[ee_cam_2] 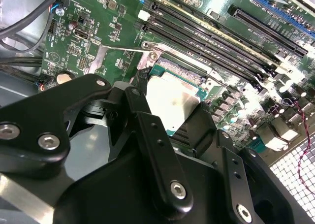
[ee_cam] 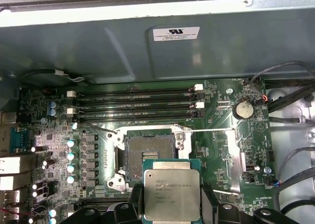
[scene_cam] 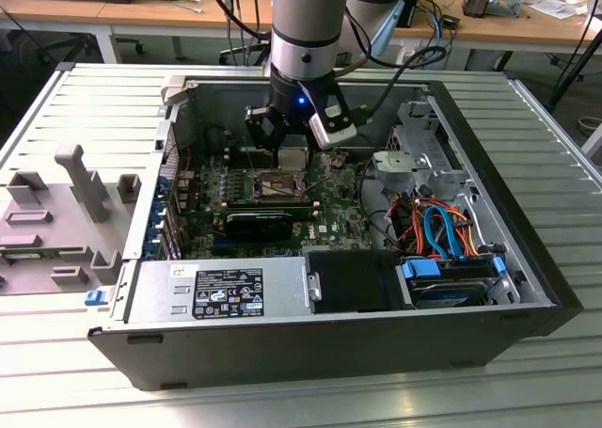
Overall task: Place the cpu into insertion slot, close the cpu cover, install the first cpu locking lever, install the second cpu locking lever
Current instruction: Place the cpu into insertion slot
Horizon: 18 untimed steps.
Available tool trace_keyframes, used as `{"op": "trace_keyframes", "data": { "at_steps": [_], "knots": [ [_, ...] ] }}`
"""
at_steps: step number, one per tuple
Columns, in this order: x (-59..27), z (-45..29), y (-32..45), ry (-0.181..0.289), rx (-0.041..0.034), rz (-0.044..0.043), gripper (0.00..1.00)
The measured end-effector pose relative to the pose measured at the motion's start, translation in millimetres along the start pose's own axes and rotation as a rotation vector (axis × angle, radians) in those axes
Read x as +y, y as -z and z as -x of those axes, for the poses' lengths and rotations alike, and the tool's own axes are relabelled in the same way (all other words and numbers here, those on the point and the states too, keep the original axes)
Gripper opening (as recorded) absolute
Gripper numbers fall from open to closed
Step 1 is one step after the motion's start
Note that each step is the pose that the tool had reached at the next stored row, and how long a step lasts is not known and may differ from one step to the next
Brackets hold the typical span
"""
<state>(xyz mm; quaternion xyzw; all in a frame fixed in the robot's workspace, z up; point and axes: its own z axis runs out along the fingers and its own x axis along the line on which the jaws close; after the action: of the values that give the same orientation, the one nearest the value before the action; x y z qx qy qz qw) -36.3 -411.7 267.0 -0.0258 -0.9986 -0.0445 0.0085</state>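
Observation:
My gripper hangs inside the open computer case, over the back part of the green motherboard. It is shut on the cpu, a flat silver-topped square held by two opposite edges between black fingers. The cpu sits level, a little above the board. The insertion slot, a dark square in a silvery frame, lies uncovered just beyond the cpu's edge; it is also in the exterior view. A thin silvery frame that looks like the cpu cover stands swung open beside the slot.
Long black memory slots run along the slot's far side, with the case wall behind them. The power supply fills the case's front, and a drive bay with orange and blue cables is at the exterior view's right. Grey fixtures lie outside at its left.

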Motion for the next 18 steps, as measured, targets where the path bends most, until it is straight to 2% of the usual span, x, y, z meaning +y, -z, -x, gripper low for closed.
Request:
{"op": "trace_keyframes", "data": {
  "at_steps": [18],
  "knots": [
    [0.0, 0.0, 0.0, -0.030, -0.0027, -0.0001, 0.55]
  ]
}}
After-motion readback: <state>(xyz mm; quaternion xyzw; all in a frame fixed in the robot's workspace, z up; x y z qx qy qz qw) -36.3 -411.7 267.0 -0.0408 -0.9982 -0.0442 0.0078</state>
